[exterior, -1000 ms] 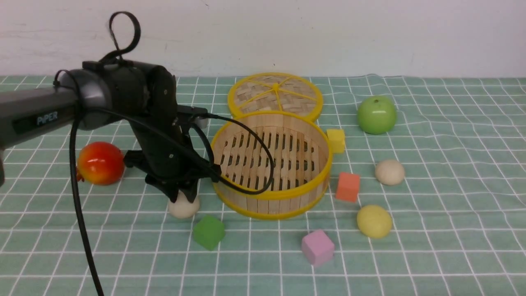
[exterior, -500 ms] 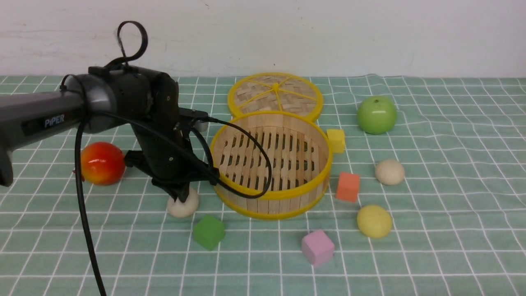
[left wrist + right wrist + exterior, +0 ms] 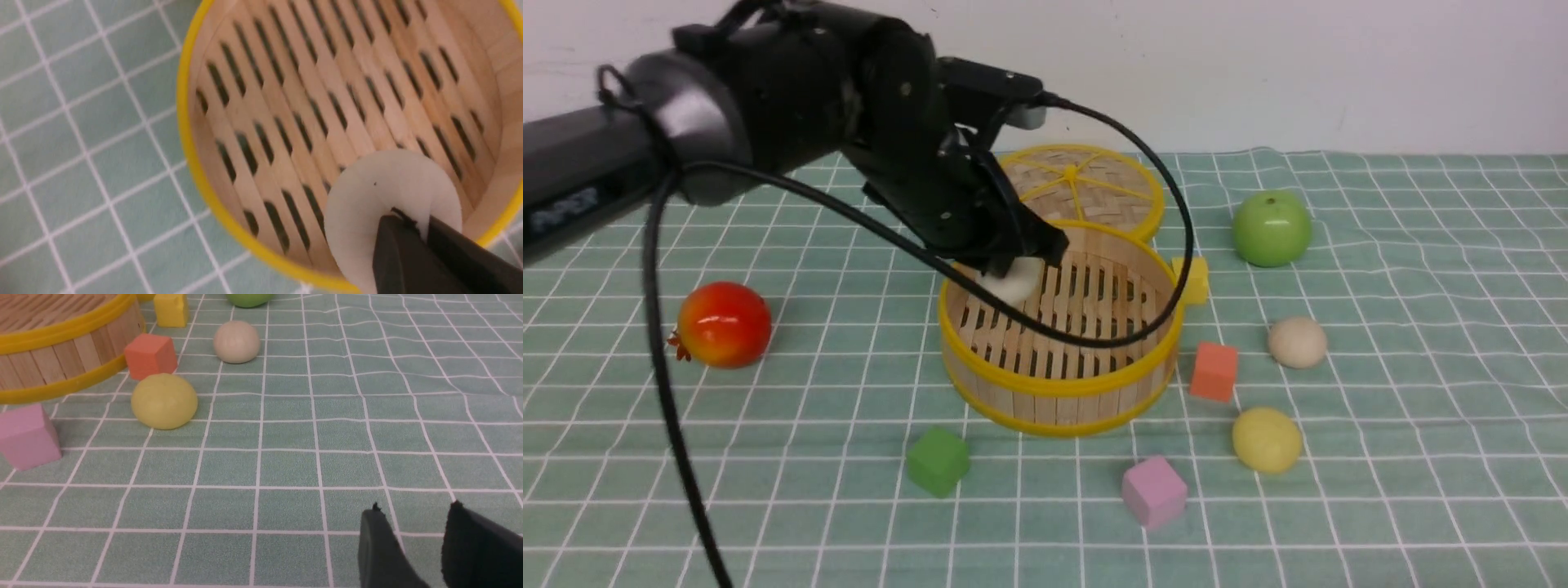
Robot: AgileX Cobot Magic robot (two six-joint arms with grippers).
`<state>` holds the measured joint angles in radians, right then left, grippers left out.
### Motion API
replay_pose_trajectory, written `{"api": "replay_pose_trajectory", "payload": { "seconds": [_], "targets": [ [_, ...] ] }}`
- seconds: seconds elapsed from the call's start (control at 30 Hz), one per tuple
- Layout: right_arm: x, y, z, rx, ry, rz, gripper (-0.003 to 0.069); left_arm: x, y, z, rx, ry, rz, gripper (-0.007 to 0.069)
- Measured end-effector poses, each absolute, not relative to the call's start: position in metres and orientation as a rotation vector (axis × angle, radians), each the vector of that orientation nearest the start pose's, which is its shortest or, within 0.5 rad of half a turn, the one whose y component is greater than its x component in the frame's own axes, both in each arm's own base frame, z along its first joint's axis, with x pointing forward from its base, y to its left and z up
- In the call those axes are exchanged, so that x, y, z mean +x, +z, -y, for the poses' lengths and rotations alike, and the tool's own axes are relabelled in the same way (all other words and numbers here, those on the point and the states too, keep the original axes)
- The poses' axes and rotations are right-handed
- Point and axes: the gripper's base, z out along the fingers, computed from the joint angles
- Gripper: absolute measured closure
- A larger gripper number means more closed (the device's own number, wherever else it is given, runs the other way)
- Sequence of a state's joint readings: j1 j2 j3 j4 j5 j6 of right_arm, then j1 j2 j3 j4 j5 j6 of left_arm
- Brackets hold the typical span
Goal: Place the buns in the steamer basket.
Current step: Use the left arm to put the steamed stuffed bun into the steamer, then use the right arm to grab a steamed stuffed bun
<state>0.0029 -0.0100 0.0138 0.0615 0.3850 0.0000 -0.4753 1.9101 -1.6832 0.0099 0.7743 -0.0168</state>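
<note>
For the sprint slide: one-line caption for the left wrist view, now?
Black left gripper pinches a small off-white ball over the round yellow-rimmed bamboo basket.

Table covered by a green cloth with a grid of white lines (image 3: 1421, 457). On it, near the middle, sits a round bamboo steamer basket with yellow rims (image 3: 1062, 408), with a round woven lid with yellow trim (image 3: 1123, 184) just behind. Left lies a shiny red round fruit (image 3: 725, 325); right, a glossy green apple (image 3: 1272, 229), 1 smooth beige bun (image 3: 1298, 342) and 1 pale yellow bun (image 3: 1267, 440). Around the basket are 4 blocks: yellow (image 3: 1194, 280), orange-red (image 3: 1214, 371), pink (image 3: 1155, 492) and green (image 3: 938, 462).
</note>
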Motion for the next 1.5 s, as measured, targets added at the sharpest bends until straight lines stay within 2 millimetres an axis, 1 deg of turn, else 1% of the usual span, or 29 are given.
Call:
{"api": "replay_pose_trajectory", "payload": {
  "seconds": [0.1, 0.13, 0.2, 0.27, 0.33, 0.37, 0.43, 0.47, 0.53, 0.6, 0.63, 0.67, 0.7, 0.73, 0.77, 0.8, 0.83, 0.87, 0.9, 0.93, 0.97, 1.0, 1.07, 1.13, 1.2, 1.3, 1.37, 1.4, 1.5],
  "targets": [
    [0.052, 0.175, -0.002, 0.035, 0.063, -1.872, 0.0419, 0.409, 0.266, 0.207, 0.584, -0.169, -2.424, 0.0628],
    [0.052, 0.175, -0.002, 0.035, 0.063, -1.872, 0.0419, 0.410, 0.264, 0.207, 0.584, -0.169, -2.425, 0.0627],
    [0.052, 0.175, -0.002, 0.035, 0.063, -1.872, 0.0419, 0.420, 0.243, 0.212, 0.595, -0.161, -2.441, 0.0606],
    [0.052, 0.175, -0.002, 0.035, 0.063, -1.872, 0.0419, 0.428, 0.222, 0.216, 0.605, -0.151, -2.477, 0.0552],
    [0.052, 0.175, -0.002, 0.035, 0.063, -1.872, 0.0419, 0.430, 0.217, 0.217, 0.606, -0.148, -2.489, 0.0503],
    [0.052, 0.175, -0.002, 0.035, 0.063, -1.872, 0.0419, 0.431, 0.214, 0.217, 0.598, -0.143, -2.507, 0.0435],
    [0.052, 0.175, -0.002, 0.035, 0.063, -1.872, 0.0419, 0.430, 0.218, 0.216, 0.576, -0.135, -2.520, 0.0341],
    [0.052, 0.175, -0.002, 0.035, 0.063, -1.872, 0.0419, 0.430, 0.219, 0.216, 0.567, -0.135, -2.526, 0.0332],
    [0.052, 0.175, -0.002, 0.035, 0.063, -1.872, 0.0419, 0.426, 0.233, 0.214, 0.519, -0.135, -2.544, 0.0239],
    [0.052, 0.175, -0.002, 0.035, 0.063, -1.872, 0.0419, 0.422, 0.250, 0.211, 0.487, -0.141, -2.544, 0.0186],
    [0.052, 0.175, -0.002, 0.035, 0.063, -1.872, 0.0419, 0.413, 0.276, 0.206, 0.450, -0.153, -2.530, 0.0155],
    [0.052, 0.175, -0.002, 0.035, 0.063, -1.872, 0.0419, 0.409, 0.286, 0.204, 0.439, -0.157, -2.527, 0.0148],
    [0.052, 0.175, -0.002, 0.035, 0.063, -1.872, 0.0419, 0.398, 0.312, 0.199, 0.423, -0.173, -2.497, 0.0148],
    [0.052, 0.175, -0.002, 0.035, 0.063, -1.872, 0.0419, 0.396, 0.315, 0.198, 0.419, -0.178, -2.493, 0.0152],
    [0.052, 0.175, -0.002, 0.035, 0.063, -1.872, 0.0419, 0.381, 0.340, 0.192, 0.401, -0.212, -2.465, 0.0176],
    [0.052, 0.175, -0.002, 0.035, 0.063, -1.872, 0.0419, 0.379, 0.344, 0.190, 0.400, -0.215, -2.459, 0.0182],
    [0.052, 0.175, -0.002, 0.035, 0.063, -1.872, 0.0419, 0.356, 0.373, 0.181, 0.388, -0.278, -2.397, 0.0246],
    [0.052, 0.175, -0.002, 0.035, 0.063, -1.872, 0.0419, 0.341, 0.385, 0.176, 0.396, -0.316, -2.361, 0.0293],
    [0.052, 0.175, -0.002, 0.035, 0.063, -1.872, 0.0419, 0.335, 0.390, 0.174, 0.400, -0.332, -2.345, 0.0314],
    [0.052, 0.175, -0.002, 0.035, 0.063, -1.872, 0.0419, 0.314, 0.397, 0.167, 0.413, -0.385, -2.301, 0.0388],
    [0.052, 0.175, -0.002, 0.035, 0.063, -1.872, 0.0419, 0.311, 0.398, 0.166, 0.412, -0.401, -2.295, 0.0399],
    [0.052, 0.175, -0.002, 0.035, 0.063, -1.872, 0.0419, 0.285, 0.410, 0.156, 0.423, -0.447, -2.225, 0.0473],
    [0.052, 0.175, -0.002, 0.035, 0.063, -1.872, 0.0419, 0.258, 0.405, 0.146, 0.430, -0.507, -2.165, 0.0568],
    [0.052, 0.175, -0.002, 0.035, 0.063, -1.872, 0.0419, 0.231, 0.392, 0.135, 0.422, -0.557, -2.124, 0.0634],
    [0.052, 0.175, -0.002, 0.035, 0.063, -1.872, 0.0419, 0.201, 0.383, 0.121, 0.413, -0.588, -2.035, 0.0638],
    [0.052, 0.175, -0.002, 0.035, 0.063, -1.872, 0.0419, 0.164, 0.356, 0.102, 0.407, -0.598, -1.952, 0.0638],
    [0.052, 0.175, -0.002, 0.035, 0.063, -1.872, 0.0419, 0.139, 0.345, 0.088, 0.408, -0.593, -1.871, 0.0638],
    [0.052, 0.175, -0.002, 0.034, 0.062, -1.872, 0.0419, 0.127, 0.335, 0.082, 0.403, -0.593, -1.842, 0.0638],
    [0.053, 0.175, -0.002, 0.041, 0.067, -1.859, 0.0419, 0.098, 0.321, 0.067, 0.371, -0.618, -1.748, 0.0638]
  ]
}}
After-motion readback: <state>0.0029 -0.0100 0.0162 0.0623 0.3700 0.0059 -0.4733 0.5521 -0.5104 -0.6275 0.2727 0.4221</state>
